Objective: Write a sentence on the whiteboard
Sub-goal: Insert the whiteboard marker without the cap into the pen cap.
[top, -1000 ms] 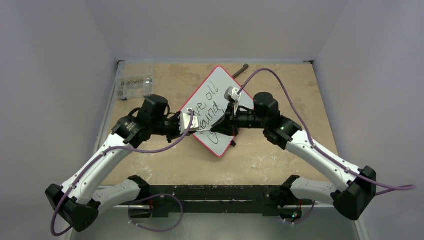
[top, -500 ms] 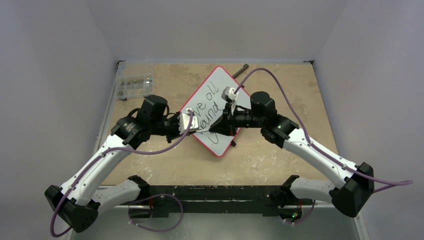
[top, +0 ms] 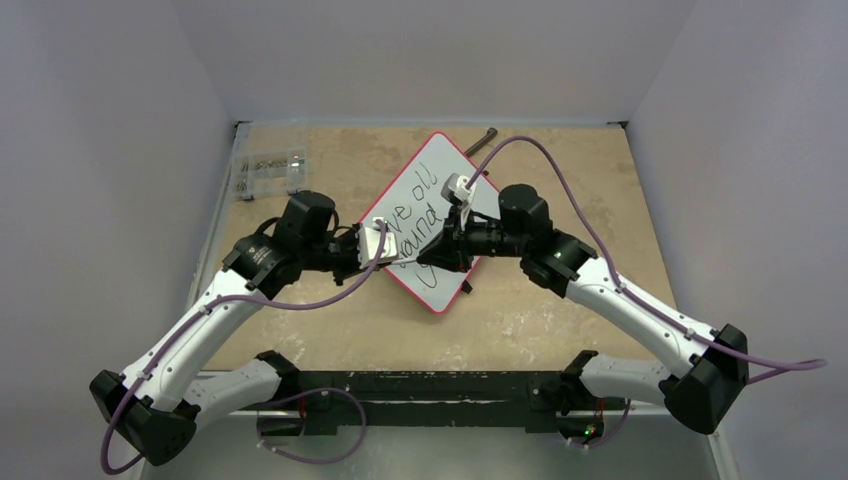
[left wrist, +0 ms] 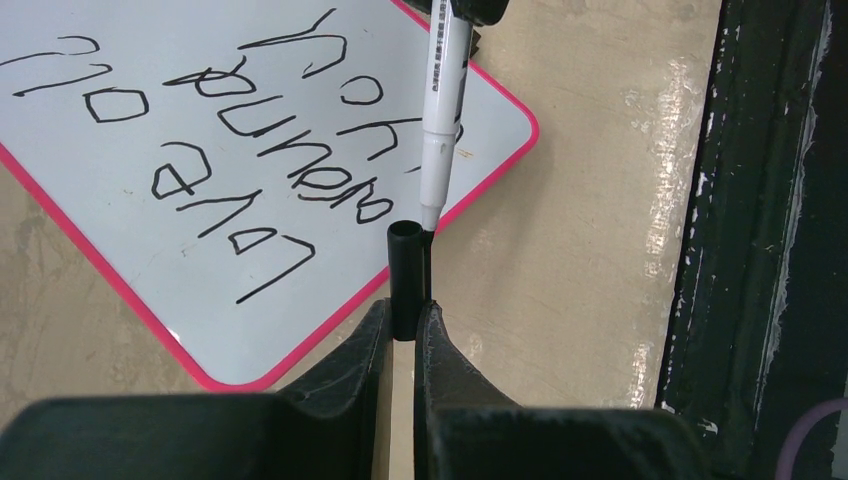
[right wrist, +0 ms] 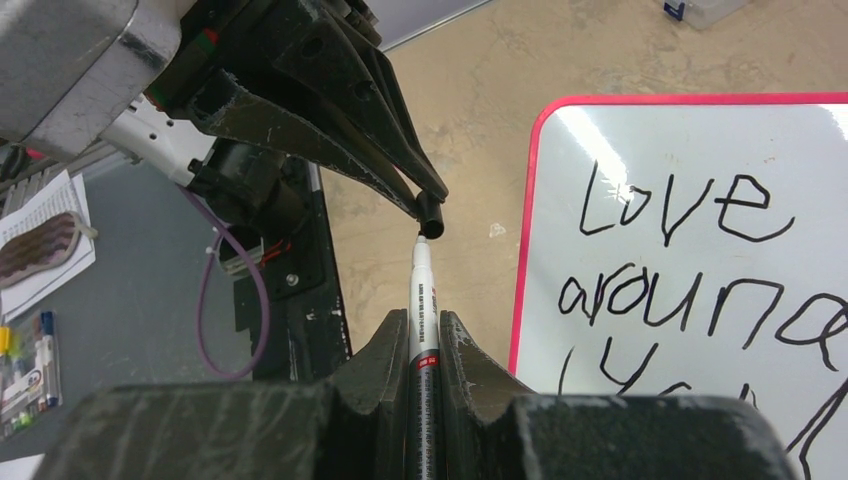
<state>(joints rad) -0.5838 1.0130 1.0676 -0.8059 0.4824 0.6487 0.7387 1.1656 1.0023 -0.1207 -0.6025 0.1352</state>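
- The whiteboard (top: 441,165) lies flat on the table, turned cornerwise.
- The sentence (right wrist: 690,300), "Love all around you", fills the whiteboard in three lines; the writing looks done.
- The right gripper (right wrist: 423,318) is clamped on the marker (left wrist: 440,120), high above the whiteboard.
- The left gripper (left wrist: 402,330) pinches the cap (left wrist: 404,280) there, its mouth at the marker's tip; only capping seems left.

A tan, mottled table (top: 560,300) carries everything; the whiteboard (top: 435,170) lies flat near its middle, turned so one corner points to 12 o'clock; a small clear plastic box (top: 268,170) of small parts sits at 10 o'clock, by the left edge; a thin dark rod (top: 480,141) lies at 12 o'clock, just beside the board's far corner; a black rail (top: 440,385) runs along the 6 o'clock edge.
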